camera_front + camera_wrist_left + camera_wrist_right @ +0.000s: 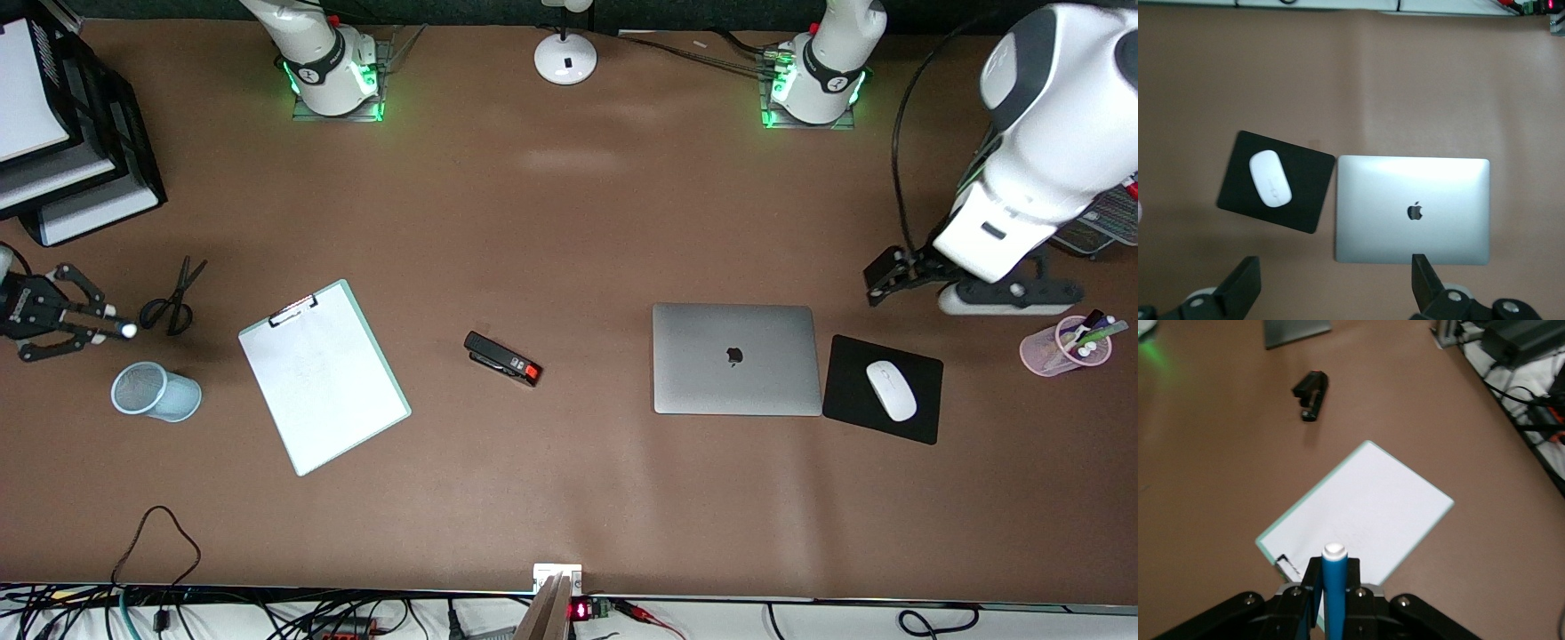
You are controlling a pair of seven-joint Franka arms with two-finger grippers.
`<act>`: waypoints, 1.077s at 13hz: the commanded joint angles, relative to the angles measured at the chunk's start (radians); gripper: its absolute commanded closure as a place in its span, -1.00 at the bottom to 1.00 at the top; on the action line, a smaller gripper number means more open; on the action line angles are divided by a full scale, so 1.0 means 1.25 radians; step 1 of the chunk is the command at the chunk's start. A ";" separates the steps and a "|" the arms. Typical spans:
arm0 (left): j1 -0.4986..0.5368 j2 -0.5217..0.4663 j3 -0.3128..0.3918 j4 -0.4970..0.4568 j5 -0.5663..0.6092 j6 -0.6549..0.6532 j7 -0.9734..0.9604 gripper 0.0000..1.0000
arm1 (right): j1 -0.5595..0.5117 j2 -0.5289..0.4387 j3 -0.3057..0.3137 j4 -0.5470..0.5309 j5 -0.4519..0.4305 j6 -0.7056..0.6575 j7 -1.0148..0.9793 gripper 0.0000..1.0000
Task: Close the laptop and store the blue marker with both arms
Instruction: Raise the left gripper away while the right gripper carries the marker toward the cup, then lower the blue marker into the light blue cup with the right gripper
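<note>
The laptop (736, 358) lies shut on the table, lid up with its dark apple logo showing; it also shows in the left wrist view (1411, 210). My left gripper (973, 283) hangs open and empty over the bare table beside the laptop and mouse pad; in its wrist view (1335, 293) its fingers (1245, 288) stand wide apart. My right gripper (89, 324) is at the right arm's end of the table, beside the scissors, and is shut on the blue marker (1335, 587), whose white cap end (129, 331) sticks out past the fingertips (1313, 583).
A pale blue mesh cup (156, 391) stands upright near the right gripper. A clipboard (323, 373) and a black stapler (502, 358) lie mid-table. A mouse (891, 389) sits on a black pad (853, 409). A pink cup of markers (1067, 345) and black paper trays (133, 169) stand at the ends.
</note>
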 commanded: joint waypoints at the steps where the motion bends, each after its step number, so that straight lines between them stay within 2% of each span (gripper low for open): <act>1: 0.008 -0.055 -0.009 -0.016 0.023 -0.039 0.012 -1.00 | -0.019 0.040 0.009 0.074 0.047 -0.116 -0.048 0.88; 3: 0.008 -0.073 -0.009 -0.011 0.024 -0.074 0.012 -1.00 | -0.020 0.061 0.009 0.089 0.119 -0.163 -0.050 0.88; 4: 0.008 -0.092 -0.007 -0.010 0.023 -0.091 0.017 -1.00 | -0.020 0.066 0.010 0.091 0.134 -0.171 -0.052 0.88; 8: 0.008 -0.132 -0.013 -0.010 0.023 -0.168 0.023 -1.00 | -0.033 0.115 0.009 0.097 0.132 -0.172 -0.148 0.88; 12: 0.009 -0.163 -0.012 -0.013 0.022 -0.200 0.036 -1.00 | -0.083 0.204 0.012 0.207 0.135 -0.172 -0.211 0.88; 14: 0.009 -0.174 -0.005 -0.011 0.015 -0.203 0.092 -1.00 | -0.095 0.233 0.013 0.245 0.137 -0.168 -0.219 0.88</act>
